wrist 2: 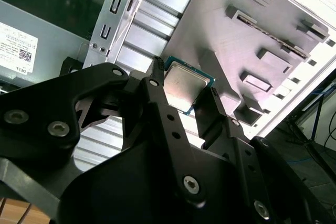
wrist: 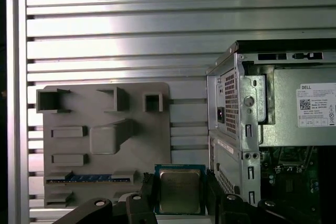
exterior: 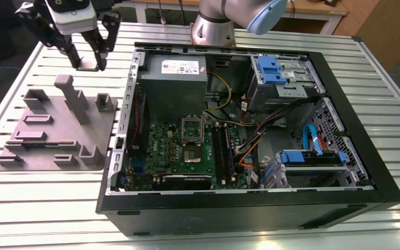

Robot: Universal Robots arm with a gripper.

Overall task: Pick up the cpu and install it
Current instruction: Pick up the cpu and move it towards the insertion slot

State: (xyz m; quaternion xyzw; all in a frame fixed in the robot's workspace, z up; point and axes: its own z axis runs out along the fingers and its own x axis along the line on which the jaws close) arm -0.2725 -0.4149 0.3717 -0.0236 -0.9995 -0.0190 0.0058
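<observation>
Cpu (wrist 2: 185, 85), silver top showing in the second wrist view, is clamped by its edges between the two black fingers (wrist 2: 157, 98) of the gripper (exterior: 89, 63). In the exterior view the gripper hangs at the upper left of the frame, above the slatted table (exterior: 47, 208), near the grey tray (exterior: 47, 135). The open case (exterior: 255, 208) fills the centre and right, with the motherboard (exterior: 165, 146) inside.
</observation>
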